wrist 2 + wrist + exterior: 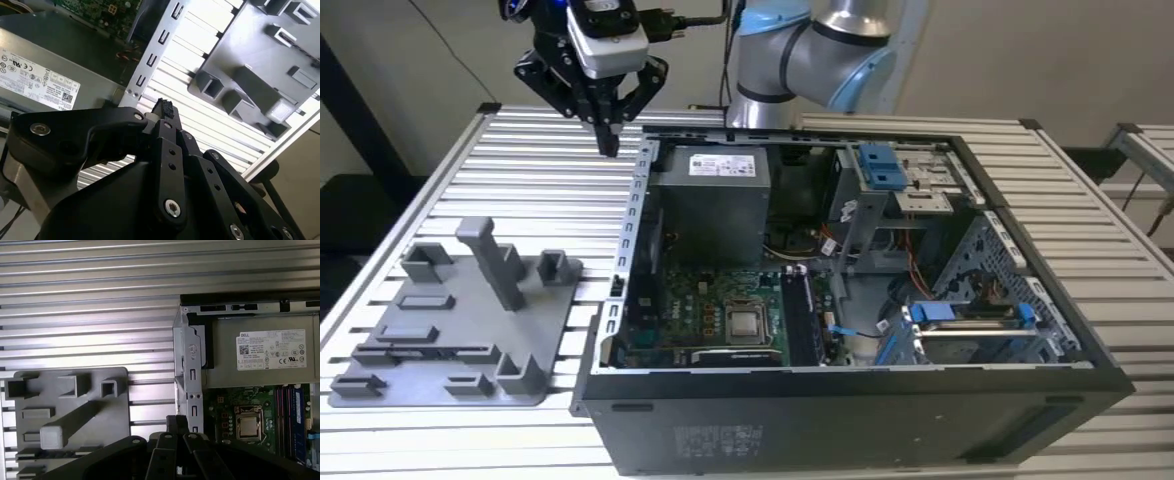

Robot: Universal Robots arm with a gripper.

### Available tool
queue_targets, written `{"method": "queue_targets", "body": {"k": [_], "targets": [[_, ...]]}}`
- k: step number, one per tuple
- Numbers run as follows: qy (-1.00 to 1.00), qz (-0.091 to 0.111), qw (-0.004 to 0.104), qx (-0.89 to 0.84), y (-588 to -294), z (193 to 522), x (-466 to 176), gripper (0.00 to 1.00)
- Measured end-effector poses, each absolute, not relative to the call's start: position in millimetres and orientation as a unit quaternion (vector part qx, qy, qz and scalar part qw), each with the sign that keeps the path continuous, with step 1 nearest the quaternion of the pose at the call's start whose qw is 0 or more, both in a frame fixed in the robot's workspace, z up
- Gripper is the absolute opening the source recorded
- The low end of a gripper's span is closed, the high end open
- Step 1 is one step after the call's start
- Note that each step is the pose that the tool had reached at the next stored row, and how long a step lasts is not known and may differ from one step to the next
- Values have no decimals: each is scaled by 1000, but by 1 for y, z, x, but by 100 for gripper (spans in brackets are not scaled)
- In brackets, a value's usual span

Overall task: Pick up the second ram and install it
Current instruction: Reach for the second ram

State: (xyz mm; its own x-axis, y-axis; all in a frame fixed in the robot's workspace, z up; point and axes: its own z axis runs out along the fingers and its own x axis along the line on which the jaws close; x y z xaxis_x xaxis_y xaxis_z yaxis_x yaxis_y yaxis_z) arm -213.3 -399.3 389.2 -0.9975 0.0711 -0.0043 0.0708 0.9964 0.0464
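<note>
Jaws of the gripper (610, 140) are drawn together, tips meeting in a narrow black point with nothing seen between them; in the second wrist view the matte black bolted linkage ends in a small ribbed pad (162, 109). The gripper hangs over the ribbed aluminium slat surface (520, 180), just outside the far corner of the open black computer case (854, 420) on the exterior view's left, touching nothing. The second ram (298, 420) appears in the first wrist view as a slim long strip with a bluish face, standing on edge in the slot bank of the green motherboard (707, 300), just beside the square metallic processor socket (248, 425) and well apart from the gripper; whether it is fully seated I cannot tell. A grey sheet-metal power supply box (707, 210) with a white label sits next to the motherboard inside the case. The grey moulded plastic tray (400, 390), with upright rectangular blocks and shallow slots, lies flat on the surface beside the case on the exterior view's left. Blue plastic latches (881, 165) mark the drive cage.
</note>
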Motion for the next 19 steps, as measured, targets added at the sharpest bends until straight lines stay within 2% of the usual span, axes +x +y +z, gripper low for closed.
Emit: {"method": "queue_targets", "body": {"k": [19], "targets": [[999,23,3,36,-399,389,-246,11]]}}
